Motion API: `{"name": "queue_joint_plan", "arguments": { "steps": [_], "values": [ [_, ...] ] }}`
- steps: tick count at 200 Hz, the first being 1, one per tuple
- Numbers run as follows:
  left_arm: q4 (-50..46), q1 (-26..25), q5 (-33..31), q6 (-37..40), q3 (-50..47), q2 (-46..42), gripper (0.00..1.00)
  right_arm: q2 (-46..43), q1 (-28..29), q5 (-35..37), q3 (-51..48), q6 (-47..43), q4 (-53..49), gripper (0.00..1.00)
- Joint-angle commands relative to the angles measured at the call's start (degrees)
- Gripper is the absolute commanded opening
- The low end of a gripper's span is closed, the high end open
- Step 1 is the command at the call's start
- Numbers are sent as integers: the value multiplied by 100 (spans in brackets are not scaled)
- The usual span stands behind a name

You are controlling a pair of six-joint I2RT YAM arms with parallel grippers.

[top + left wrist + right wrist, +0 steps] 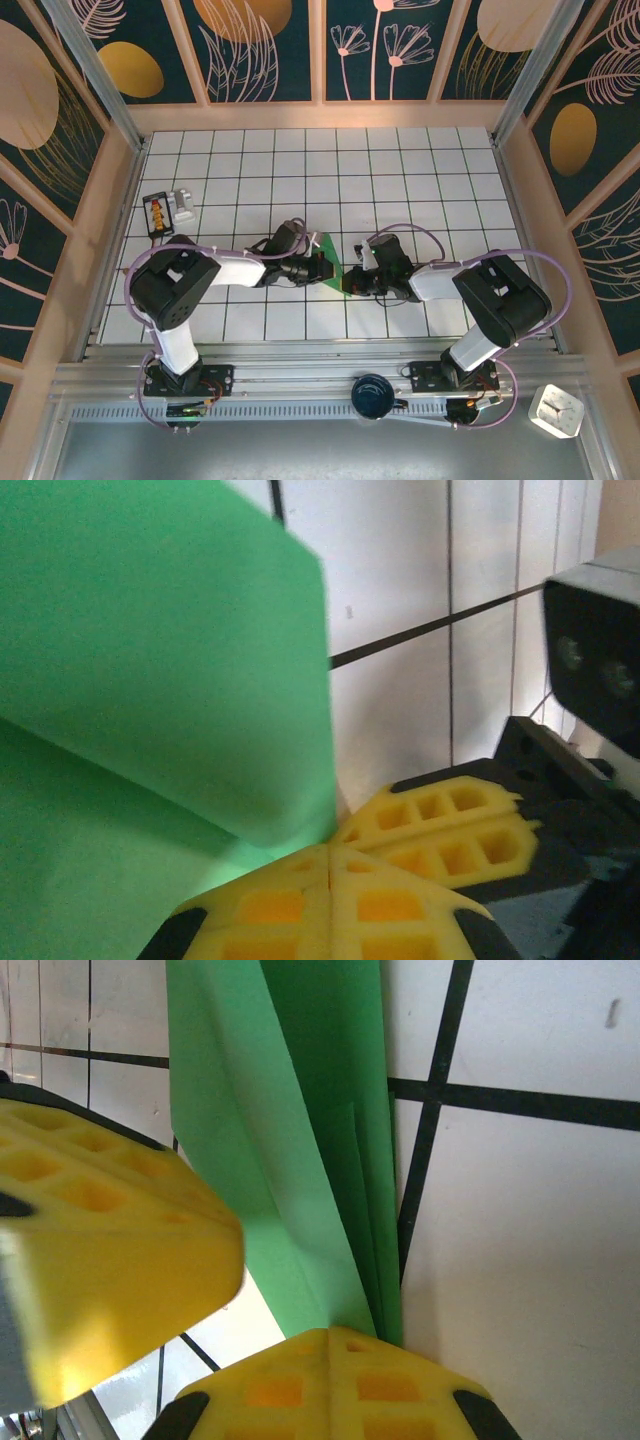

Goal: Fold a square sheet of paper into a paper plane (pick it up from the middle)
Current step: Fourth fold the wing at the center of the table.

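The green sheet of paper (329, 258) lies folded at the middle of the tiled table (400, 170), between my two grippers. In the left wrist view a wide green flap of the paper (150, 680) stands up and runs down into my left gripper (330, 865), whose jaws are pressed together on it. In the right wrist view the paper (300, 1110) forms long narrow layers that end in my right gripper (333, 1338), shut on them. From above, the left gripper (322, 266) and the right gripper (352, 278) sit tip to tip.
A black and orange device (156, 213) and a small white object (184, 205) sit at the table's far left. A dark round cup (373, 393) rests on the front rail, with a white clock (556, 410) at the lower right. Wooden walls enclose the table.
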Motion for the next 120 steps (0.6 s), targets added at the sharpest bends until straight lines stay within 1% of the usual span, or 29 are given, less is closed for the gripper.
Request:
{"name": "queue_joint_plan", "arguments": {
  "steps": [1, 44, 120],
  "values": [
    [169, -36, 186, -203, 104, 203, 0, 103, -29, 324, -250, 1, -772, 0],
    [234, -53, 306, -226, 187, 337, 0, 107, -22, 322, -240, 18, -765, 0],
    [157, -93, 253, -167, 328, 419, 0, 156, -22, 324, -195, -4, -816, 0]
  ]
}}
